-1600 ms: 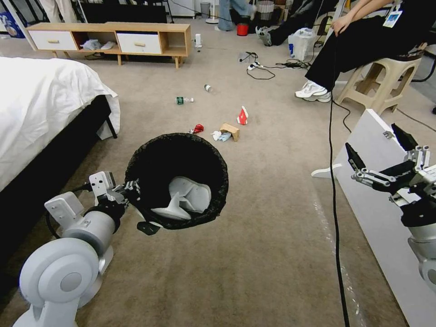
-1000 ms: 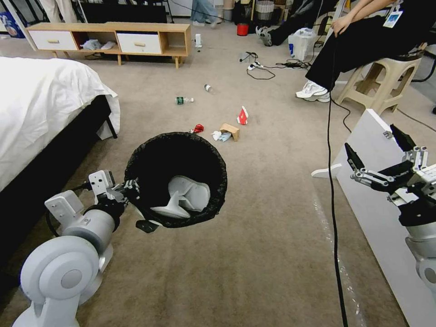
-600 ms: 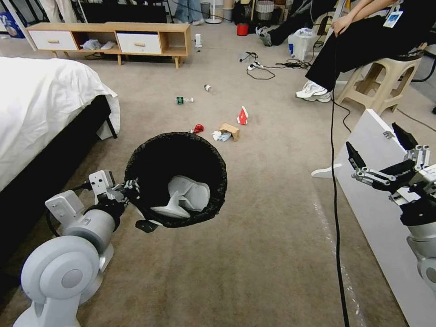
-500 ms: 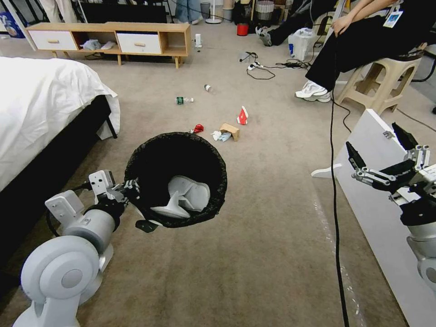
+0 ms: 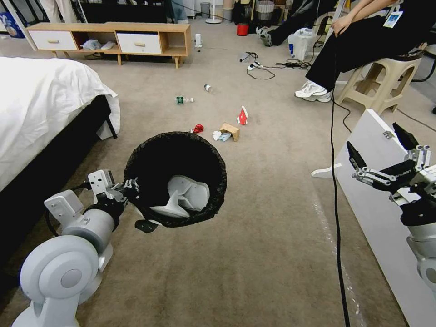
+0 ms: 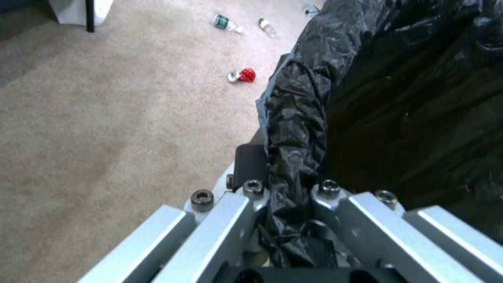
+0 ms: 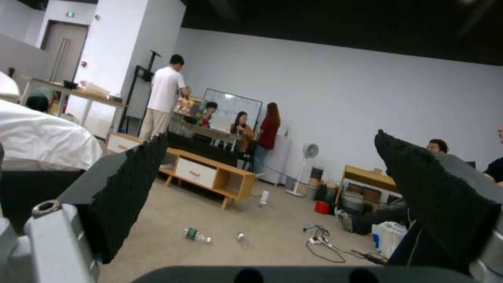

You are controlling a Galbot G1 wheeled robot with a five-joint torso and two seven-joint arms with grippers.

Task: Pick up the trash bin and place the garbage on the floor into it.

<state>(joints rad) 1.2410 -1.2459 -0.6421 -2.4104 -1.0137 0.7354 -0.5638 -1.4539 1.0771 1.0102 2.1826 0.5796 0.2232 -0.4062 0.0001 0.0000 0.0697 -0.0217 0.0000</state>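
Note:
The trash bin (image 5: 219, 181), a round pail with a crinkly black bag over its rim, hangs above the floor (image 5: 272, 227) at lower left. My left gripper (image 5: 132, 187) is shut on its left rim; its fingers (image 6: 251, 188) pinch the bag (image 6: 296, 129). The garbage lies beyond the bin: a crushed red can (image 5: 198, 128), a tissue with blue mask (image 5: 220, 135), a cardboard piece (image 5: 230, 130), a red-white carton (image 5: 243, 116) and two bottles (image 5: 183, 100) (image 5: 207, 87). My right gripper (image 5: 372, 137) stands open and empty at the right, over a white board.
A bed (image 5: 41, 104) with white covers runs along the left. A wooden cabinet (image 5: 109, 38) stands at the back. A white board (image 5: 386, 218) lies at the right, with a black cable (image 5: 335, 195) running beside it. A seated person's shoes (image 5: 312, 91) rest behind.

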